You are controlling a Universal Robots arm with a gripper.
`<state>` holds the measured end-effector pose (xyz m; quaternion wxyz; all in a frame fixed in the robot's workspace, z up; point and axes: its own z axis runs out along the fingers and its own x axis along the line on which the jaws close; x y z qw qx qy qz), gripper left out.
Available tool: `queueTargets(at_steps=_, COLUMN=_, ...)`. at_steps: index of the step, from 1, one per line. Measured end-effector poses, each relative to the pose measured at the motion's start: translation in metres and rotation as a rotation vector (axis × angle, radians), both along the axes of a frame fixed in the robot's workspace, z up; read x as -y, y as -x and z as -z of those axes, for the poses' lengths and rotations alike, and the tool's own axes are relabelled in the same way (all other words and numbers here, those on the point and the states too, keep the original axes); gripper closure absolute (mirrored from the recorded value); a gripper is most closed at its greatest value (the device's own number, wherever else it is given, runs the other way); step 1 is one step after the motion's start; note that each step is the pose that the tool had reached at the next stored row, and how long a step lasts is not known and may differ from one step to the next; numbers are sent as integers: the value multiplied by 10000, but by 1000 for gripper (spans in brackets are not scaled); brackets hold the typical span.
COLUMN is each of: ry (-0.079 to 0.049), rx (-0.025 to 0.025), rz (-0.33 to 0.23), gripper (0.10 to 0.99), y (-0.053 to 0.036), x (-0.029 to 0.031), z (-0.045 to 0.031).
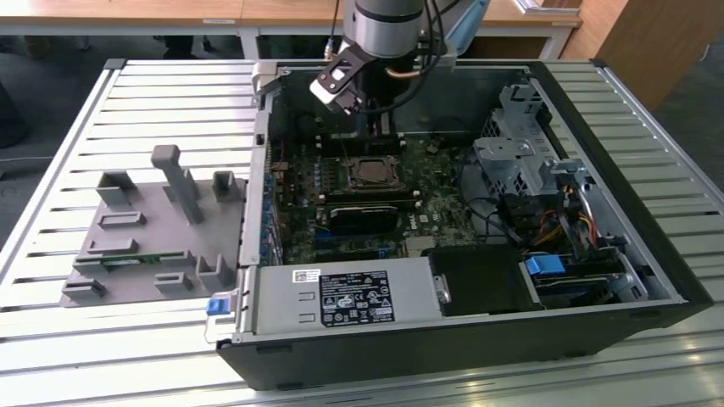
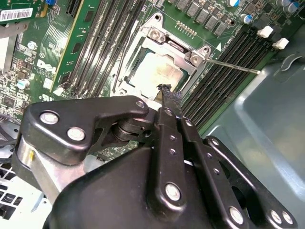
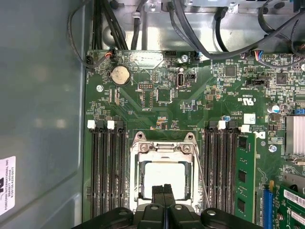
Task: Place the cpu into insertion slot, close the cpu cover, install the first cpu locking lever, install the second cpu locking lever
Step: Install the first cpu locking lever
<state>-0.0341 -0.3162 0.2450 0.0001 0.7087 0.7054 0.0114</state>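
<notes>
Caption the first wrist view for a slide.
Shut gripper poised at the chip, seated beneath its closed metal cover on the green motherboard.

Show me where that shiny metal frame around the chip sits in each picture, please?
Exterior view: the cpu cover lies on the green motherboard inside the open computer case.
First wrist view: the cover lies flat between two banks of memory slots.
Second wrist view: the same frame, seen at a slant, just past the gripper.
Shared landmark: the cpu showing through its cut-out.
</notes>
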Motion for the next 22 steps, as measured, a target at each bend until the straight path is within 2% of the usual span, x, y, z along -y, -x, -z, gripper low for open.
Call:
queueTargets(at_steps=12, ry=1, rx=-1, rz=0, gripper=980, y=0, x=0, z=-87)
queueTargets(at_steps=22, ry=-1, rx=0, rz=0, gripper=980, y=0, x=0, z=-219)
